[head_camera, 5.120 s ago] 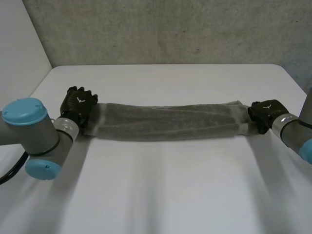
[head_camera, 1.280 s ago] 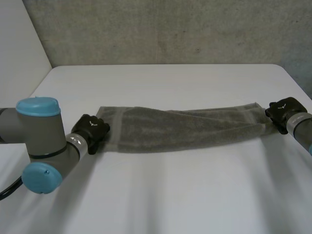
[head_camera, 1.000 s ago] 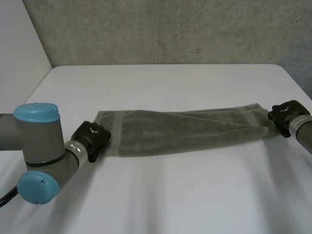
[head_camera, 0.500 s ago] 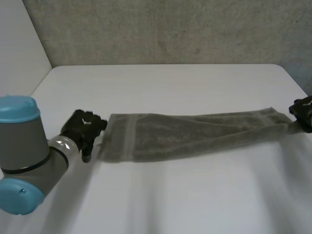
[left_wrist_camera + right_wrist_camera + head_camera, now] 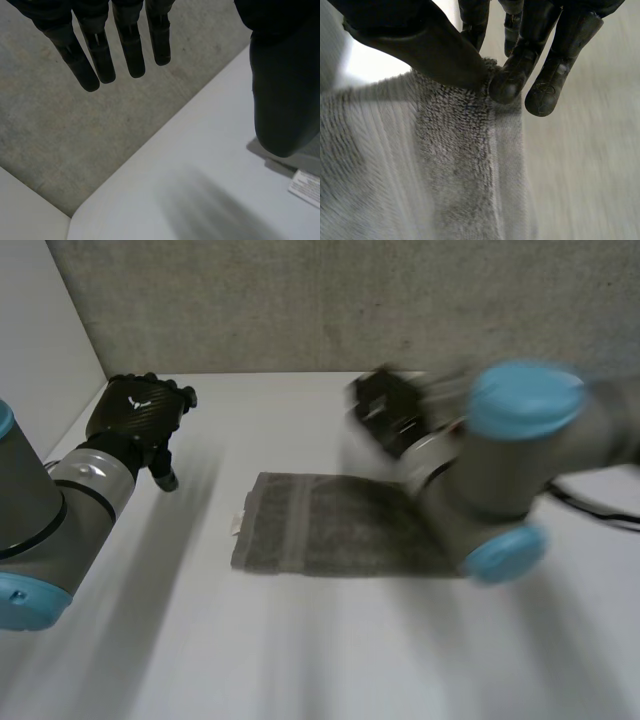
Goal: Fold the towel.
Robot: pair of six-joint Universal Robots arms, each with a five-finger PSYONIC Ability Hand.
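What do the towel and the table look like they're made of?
The towel: grey terry cloth, probably cotton, with fuzzy looped pile and a flatter woven band. The table: smooth matte white top, perhaps laminate or painted board; unclear which.

The tag (image 5: 306, 188) on the towel (image 5: 330, 527) is unreadable.

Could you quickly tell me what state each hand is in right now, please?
Left hand: open, fingers straight, holding nothing.
Right hand: shut on the towel, pinching its edge between thumb and fingers.

Soft, even, somewhat dim indoor light
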